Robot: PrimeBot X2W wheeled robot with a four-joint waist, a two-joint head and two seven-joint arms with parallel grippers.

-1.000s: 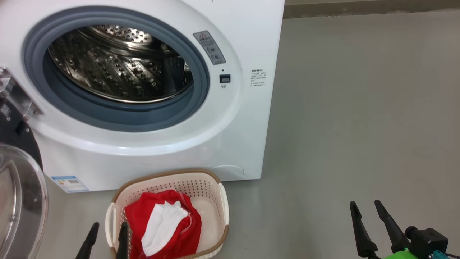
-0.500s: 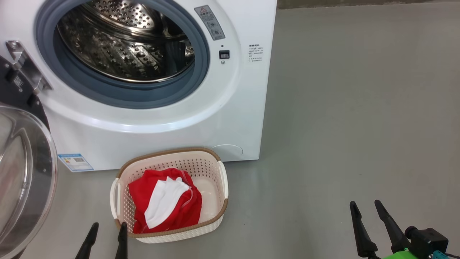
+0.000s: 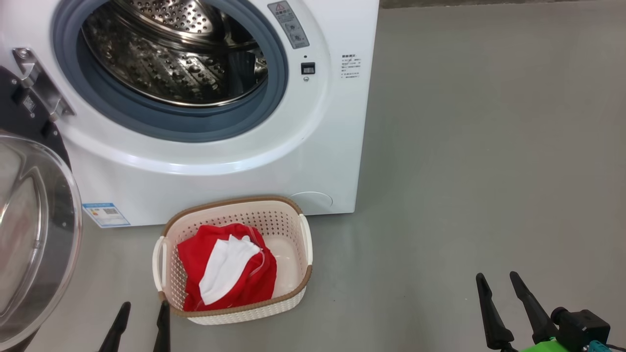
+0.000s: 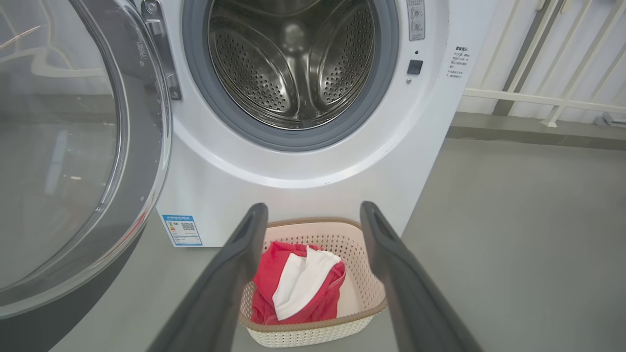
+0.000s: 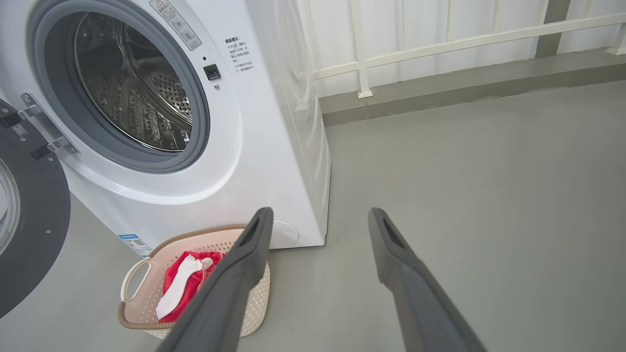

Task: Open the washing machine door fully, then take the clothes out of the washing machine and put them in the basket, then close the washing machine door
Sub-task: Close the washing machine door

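The white washing machine (image 3: pixel 318 146) (image 4: pixel 303 166) (image 5: pixel 254 161) stands with its steel drum bare. Its door (image 3: pixel 34 234) (image 4: pixel 73 146) (image 5: pixel 29 220) is swung wide open to the left, glass bowl facing out. On the floor before the machine sits the cream basket (image 3: pixel 305 254) (image 4: pixel 369 293) (image 5: pixel 134 286). The red and white clothes (image 3: pixel 227 274) (image 4: pixel 293 286) (image 5: pixel 183 286) lie inside it. My left gripper (image 3: pixel 141 308) (image 4: pixel 313 210) is open, just left of and nearer than the basket, with nothing between its fingers. My right gripper (image 3: pixel 498 277) (image 5: pixel 320 215) is open over bare floor far to the right.
Grey floor (image 3: pixel 489 146) stretches to the right of the machine. A white railing (image 5: pixel 440 39) and a low kerb (image 5: pixel 464 83) run along the back wall behind it. The open door juts out into the space at my left.
The head camera has drawn back and tilted, so machine and basket sit higher in view and the whole basket shows. Both grippers stay open in the same places.
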